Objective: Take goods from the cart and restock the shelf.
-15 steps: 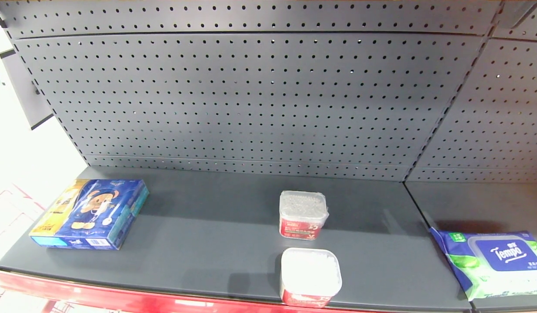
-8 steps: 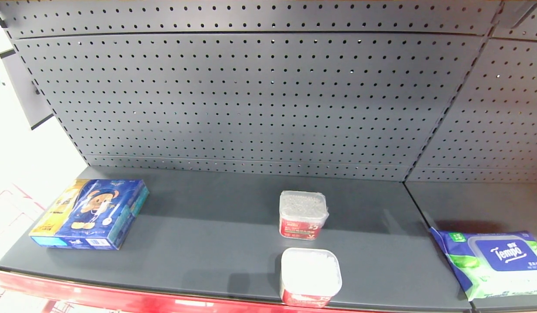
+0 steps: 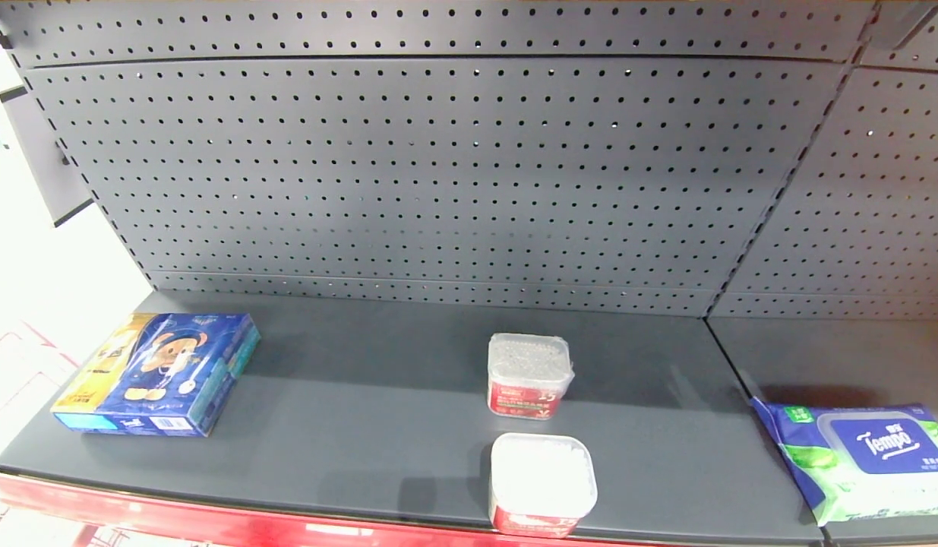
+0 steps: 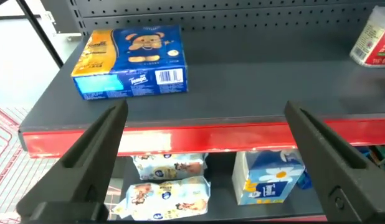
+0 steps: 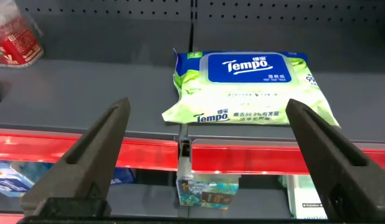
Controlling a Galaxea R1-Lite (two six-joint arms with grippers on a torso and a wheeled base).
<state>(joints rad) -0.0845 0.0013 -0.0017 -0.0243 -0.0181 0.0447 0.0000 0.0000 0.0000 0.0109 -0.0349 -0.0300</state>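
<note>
Status: both arms are moving in front of the shelf [image 3: 362, 410], nothing in hand.
- left gripper [image 4: 205, 107]: released, jaws spread wide, empty. It faces the blue box [image 3: 157, 374], which lies flat near the shelf's left end, well apart from everything else.
- right gripper [image 5: 208, 104]: released, also wide and empty. It faces the wipes pack [image 3: 863, 460], which lies flat in the next bay to the right, at the front edge.
- 2 tubs stand upright mid-shelf, in a front-to-back line: rear tub [image 3: 528, 376] and front tub [image 3: 541, 482], near each other, can't tell if touching. The front 1 sits right at the lip, probably faced forward for shoppers.

My read: these 4 items are already stocked and laid flat or upright so they stay put. The wide jaws suggest the arms are between picks, so the next fetch is from the cart. The red wire frame [image 4: 2, 134] by the shelf's left end may be it, can't confirm.
</note>
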